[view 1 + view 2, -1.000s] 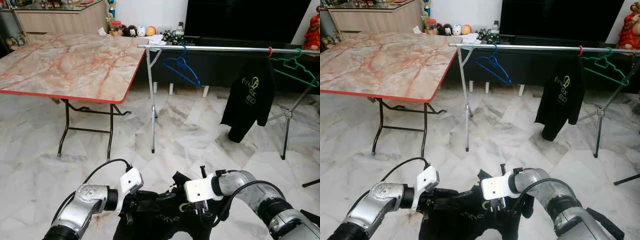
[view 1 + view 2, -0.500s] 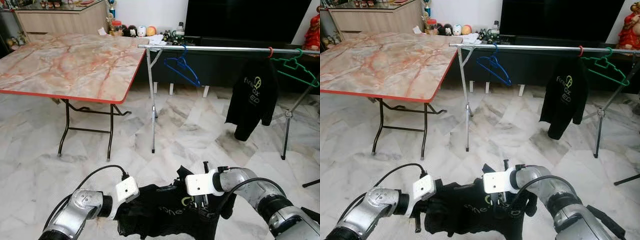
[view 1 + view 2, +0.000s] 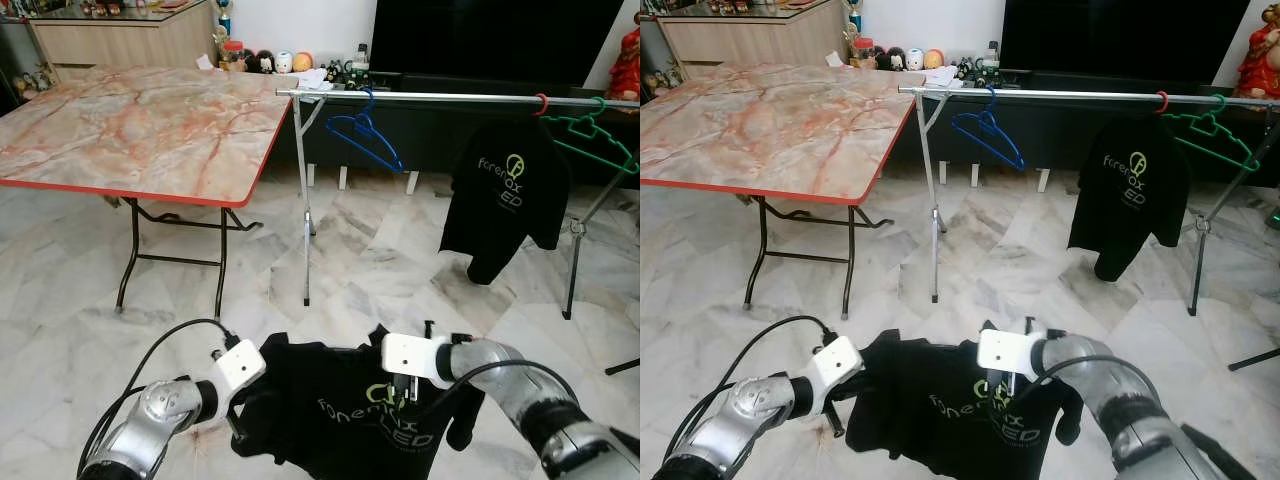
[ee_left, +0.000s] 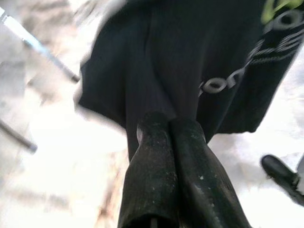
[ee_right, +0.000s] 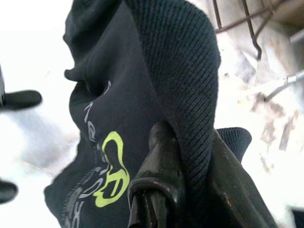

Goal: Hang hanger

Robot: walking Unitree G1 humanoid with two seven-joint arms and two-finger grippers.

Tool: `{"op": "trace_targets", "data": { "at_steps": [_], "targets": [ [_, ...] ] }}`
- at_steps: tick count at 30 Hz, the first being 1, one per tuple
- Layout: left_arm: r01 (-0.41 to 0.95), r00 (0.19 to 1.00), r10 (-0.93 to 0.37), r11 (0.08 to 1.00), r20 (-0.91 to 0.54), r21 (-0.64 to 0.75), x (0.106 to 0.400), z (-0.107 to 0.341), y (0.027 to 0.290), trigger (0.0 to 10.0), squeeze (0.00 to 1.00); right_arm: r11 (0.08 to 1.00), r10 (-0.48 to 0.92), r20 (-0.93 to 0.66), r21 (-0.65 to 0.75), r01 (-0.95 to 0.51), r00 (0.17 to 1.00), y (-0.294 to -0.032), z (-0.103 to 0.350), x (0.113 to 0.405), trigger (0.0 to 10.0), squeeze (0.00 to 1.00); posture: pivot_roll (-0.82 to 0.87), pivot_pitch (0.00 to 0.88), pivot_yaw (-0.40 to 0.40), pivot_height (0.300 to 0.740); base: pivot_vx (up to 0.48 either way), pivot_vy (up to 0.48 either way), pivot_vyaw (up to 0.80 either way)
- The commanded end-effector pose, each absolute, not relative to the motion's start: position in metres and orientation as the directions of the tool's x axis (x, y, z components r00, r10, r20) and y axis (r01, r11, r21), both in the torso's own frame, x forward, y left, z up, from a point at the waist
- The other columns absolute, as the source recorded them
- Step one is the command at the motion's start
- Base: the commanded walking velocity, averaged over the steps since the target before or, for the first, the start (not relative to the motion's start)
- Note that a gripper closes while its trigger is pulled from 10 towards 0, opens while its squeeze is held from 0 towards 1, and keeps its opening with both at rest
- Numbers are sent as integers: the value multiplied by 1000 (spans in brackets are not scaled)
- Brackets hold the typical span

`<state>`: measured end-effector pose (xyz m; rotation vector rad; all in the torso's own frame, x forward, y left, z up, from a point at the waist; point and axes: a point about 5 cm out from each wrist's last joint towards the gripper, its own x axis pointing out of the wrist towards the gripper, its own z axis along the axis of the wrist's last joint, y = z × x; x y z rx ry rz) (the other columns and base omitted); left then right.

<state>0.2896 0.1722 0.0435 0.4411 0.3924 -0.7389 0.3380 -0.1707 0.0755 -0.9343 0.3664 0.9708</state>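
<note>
Before the rail (image 3: 450,97), a black shirt (image 3: 350,410) was held spread between the left gripper (image 4: 171,126) and right gripper (image 5: 183,137), both clamped on its cloth.

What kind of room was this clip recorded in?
Most likely a home living room: a large dark TV screen stands on a low unit against the far wall, a marble-pattern folding table sits on the marble tile floor, and a metal clothes rail carries hangers and a black shirt.
</note>
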Motion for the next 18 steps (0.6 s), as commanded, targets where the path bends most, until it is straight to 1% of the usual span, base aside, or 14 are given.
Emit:
{"op": "trace_targets", "data": {
  "at_steps": [1, 2, 4, 8, 15, 18],
  "targets": [
    [652, 729, -474, 700, -494, 291, 291, 37, 180, 10000, 1000, 334, 582, -553, -505, -796, 595, -167, 91, 347, 10000, 0, 40, 43, -18, 740, 0, 0, 0],
    [652, 729, -474, 700, -494, 291, 291, 37, 180, 10000, 1000, 334, 582, -553, -505, -796, 595, -167, 91, 347, 10000, 0, 40, 43, -18, 740, 0, 0, 0],
    [601, 764, -418, 738, -492, 307, 293, 33, 181, 10000, 1000, 361, 598, -530, -492, -792, 602, -163, 95, 348, 10000, 0, 28, 34, -11, 740, 0, 0, 0],
    [596, 752, -371, 735, -545, 323, 293, 22, 176, 10000, 1000, 395, 630, -480, -479, -784, 611, -153, 100, 350, 10000, 0, 19, 25, -7, 740, 0, 0, 0],
    [574, 768, -354, 749, -533, 330, 298, 20, 168, 10000, 1000, 390, 649, -470, -470, -792, 599, -145, 102, 349, 10000, 0, 17, 12, -4, 740, 0, 0, 0],
    [538, 786, -308, 768, -536, 348, 301, 19, 169, 10000, 1000, 400, 640, -466, -478, -782, 612, -145, 103, 350, 10000, 0, 12, 6, -2, 740, 0, 0, 0]
  ]
}}
